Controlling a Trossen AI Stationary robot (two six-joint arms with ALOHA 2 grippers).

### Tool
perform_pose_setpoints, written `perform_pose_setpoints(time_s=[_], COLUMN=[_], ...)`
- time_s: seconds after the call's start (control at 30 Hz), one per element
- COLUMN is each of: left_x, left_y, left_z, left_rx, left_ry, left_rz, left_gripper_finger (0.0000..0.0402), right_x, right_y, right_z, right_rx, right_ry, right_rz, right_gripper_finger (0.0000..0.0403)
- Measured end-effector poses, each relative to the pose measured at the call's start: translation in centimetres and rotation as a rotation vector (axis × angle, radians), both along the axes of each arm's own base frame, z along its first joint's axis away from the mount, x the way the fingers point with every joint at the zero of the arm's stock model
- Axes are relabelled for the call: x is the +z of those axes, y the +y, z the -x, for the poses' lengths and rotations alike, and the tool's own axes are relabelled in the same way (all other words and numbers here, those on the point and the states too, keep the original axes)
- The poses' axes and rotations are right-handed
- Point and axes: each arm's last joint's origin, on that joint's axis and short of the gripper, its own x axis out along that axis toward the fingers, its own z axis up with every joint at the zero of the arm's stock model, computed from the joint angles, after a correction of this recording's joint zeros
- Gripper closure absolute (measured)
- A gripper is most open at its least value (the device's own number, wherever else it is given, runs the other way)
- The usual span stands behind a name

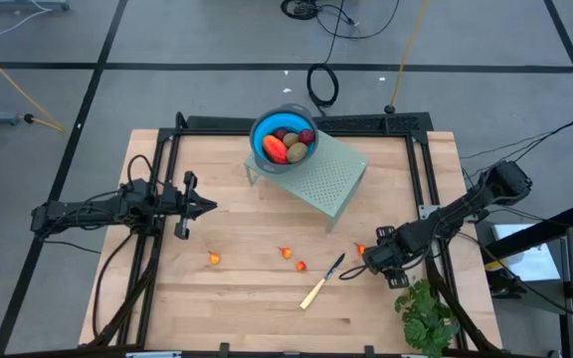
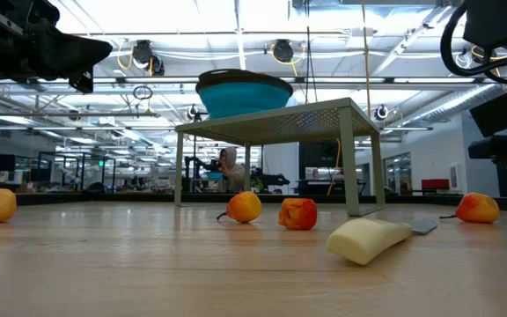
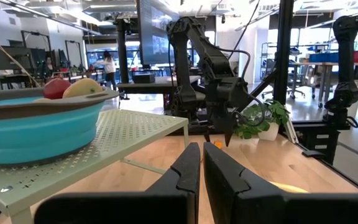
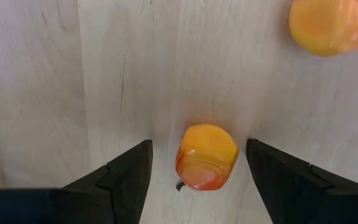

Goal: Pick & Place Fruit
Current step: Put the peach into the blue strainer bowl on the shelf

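Fruit near right gripper: small orange-red piece on the table, stem end toward the camera, between the fingers, untouched.
Right gripper: open, straddling it.
Left gripper: shut, empty, hovering at the left.
Bowl: holds larger fruit; the longer red-orange piece lies diagonally.

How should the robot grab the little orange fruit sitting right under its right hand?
Pinch the little orange fruit across its round middle, coming straight down from above. It sits alone on the wooden table, and the right hand is open with one finger on each side of it, not touching.
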Motion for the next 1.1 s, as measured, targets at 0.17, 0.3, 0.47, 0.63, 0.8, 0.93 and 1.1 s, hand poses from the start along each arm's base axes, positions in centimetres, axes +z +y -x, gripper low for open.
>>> perform_pose_setpoints(time_s=[0.17,0.3,0.47,0.63,0.8,0.93,1.1], left_x=[0.0,0.0,0.0,0.0,0.0,0.0,0.0], left_y=[0.0,0.0,0.0,0.0,0.0,0.0,0.0], left_z=[0.0,0.0,0.0,0.0,0.0,0.0,0.0], left_rx=[0.0,0.0,0.0,0.0,0.0,0.0,0.001], left_ry=[0.0,0.0,0.0,0.001,0.0,0.0,0.0], left_rz=[0.0,0.0,0.0,0.0,0.0,0.0,0.0], left_gripper_finger=[0.0378,0.0378,0.0378,0.0378,0.0378,0.0378,0.0378], right_x=[0.0,-0.1,-0.1,-0.1,0.1,0.3,1.4], right_y=[0.0,0.0,-0.1,-0.1,-0.1,-0.2,-0.4], right_z=[0.0,0.0,0.1,0.1,0.2,0.5,0.8], right_rx=[0.0,-0.001,-0.001,-0.001,-0.001,-0.002,-0.004], right_ry=[0.002,0.002,0.001,0.0,0.002,0.025,0.014], right_rz=[0.003,0.007,0.013,0.015,0.004,-0.015,-0.007], right_gripper_finger=[0.016,0.0189,0.0227,0.0254,0.0274,0.0284,0.0286])
